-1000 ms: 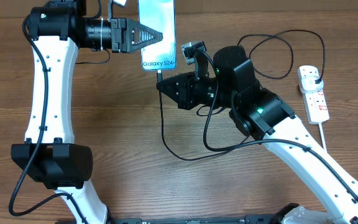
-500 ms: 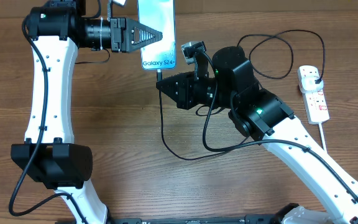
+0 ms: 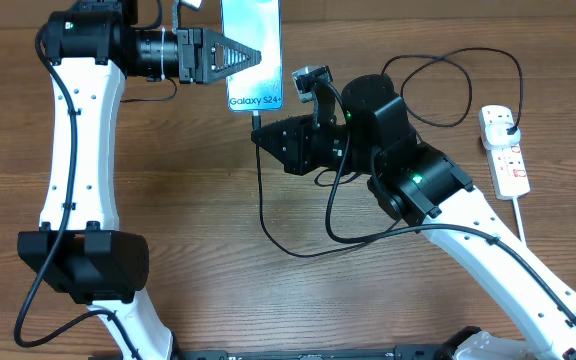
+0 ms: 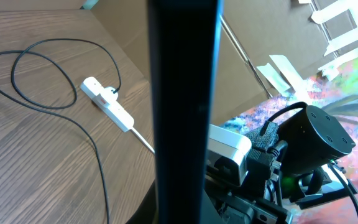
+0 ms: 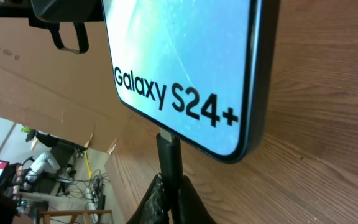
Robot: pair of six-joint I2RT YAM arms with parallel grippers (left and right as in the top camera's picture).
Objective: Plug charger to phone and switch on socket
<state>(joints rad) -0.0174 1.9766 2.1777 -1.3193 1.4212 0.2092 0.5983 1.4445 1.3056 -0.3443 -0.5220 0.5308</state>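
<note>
— What does the overhead give you?
— The left gripper (image 3: 257, 57) comes in from the left and pinches the phone (image 3: 253, 20) at the far side of the table (image 3: 188, 200). Just below the phone's lettered end is the right gripper (image 3: 258, 134), its jaws pressed on the end of the charger (image 3: 261, 190). The black cable drops, loops under the right arm and runs to the socket (image 3: 505, 155) at the far right, well apart from the phone. The white plug (image 3: 508, 124) sits in it.
— And the left wrist?
— Mostly the phone edge-on, a dark upright band down the middle. I cannot make out this gripper's own jaws here. Past the phone the socket shows from the side with the plug in it and the cable looped on the wood, and the right arm's white camera (image 4: 229, 149) sits close below.
— The right wrist?
— Only here is the join clear. The connector tip (image 5: 169, 149) meets the phone's lower edge under the "Galaxy S24+" print (I cannot tell whether it is fully seated). The dark fingers (image 5: 160, 199) are closed together around the connector just beneath
</note>
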